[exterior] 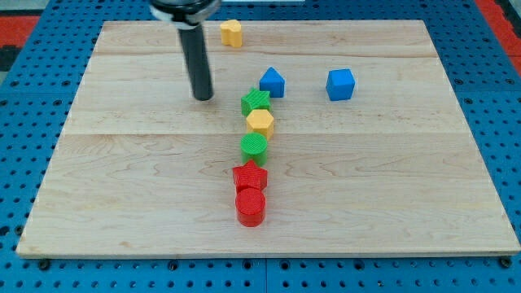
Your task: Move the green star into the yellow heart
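The green star (256, 102) lies near the board's middle, at the top of a column of blocks. The yellow heart (232, 32) lies alone near the view's top edge, up and slightly left of the star. My tip (203, 98) rests on the board to the left of the green star, with a clear gap between them. The tip is well below the yellow heart and touches no block.
A yellow hexagon (260, 122), a green cylinder (254, 146), a red star (250, 175) and a red cylinder (251, 206) run down below the green star. A blue pentagon-like block (273, 82) touches the star's upper right. A blue cube (340, 84) lies further right.
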